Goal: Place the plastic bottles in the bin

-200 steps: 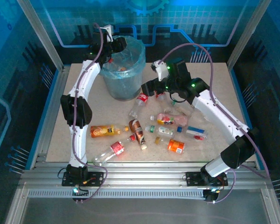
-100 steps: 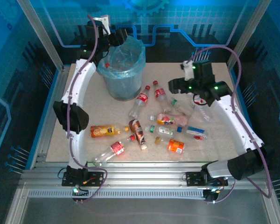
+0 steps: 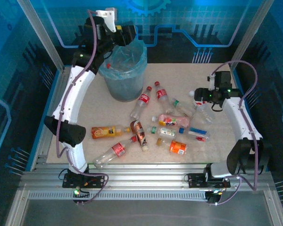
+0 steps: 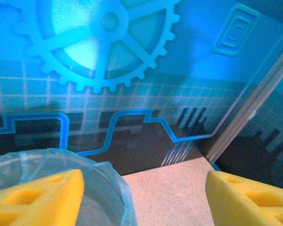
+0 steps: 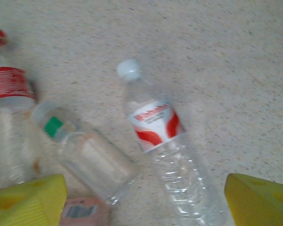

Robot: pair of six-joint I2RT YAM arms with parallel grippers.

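Note:
The bin [image 3: 125,73], round and lined with a light-blue bag, stands at the back left, and its rim [image 4: 108,181] shows low in the left wrist view. My left gripper [image 3: 126,34] hovers open above the bin's far rim with nothing between its yellow fingers [image 4: 37,197]. Several plastic bottles lie on the table. My right gripper [image 3: 199,96] hangs open over a clear bottle with a white cap and a red-and-white label [image 5: 162,136], which lies untouched between its fingers [image 5: 259,202]. A green-capped clear bottle [image 5: 85,153] lies beside it.
Two red-labelled bottles [image 3: 142,101] lie just right of the bin. An orange-drink bottle [image 3: 106,132], a brown one [image 3: 139,133] and a clear one [image 3: 114,151] lie front left. An orange bottle [image 3: 178,148] and a blue-labelled one [image 3: 198,133] lie front centre. Frame posts and blue panels wall the table.
My left gripper rose and drew back from the bin's mouth to its far rim, its jaws spreading. My right arm swung from the table's middle out to the right, above the white-capped bottle.

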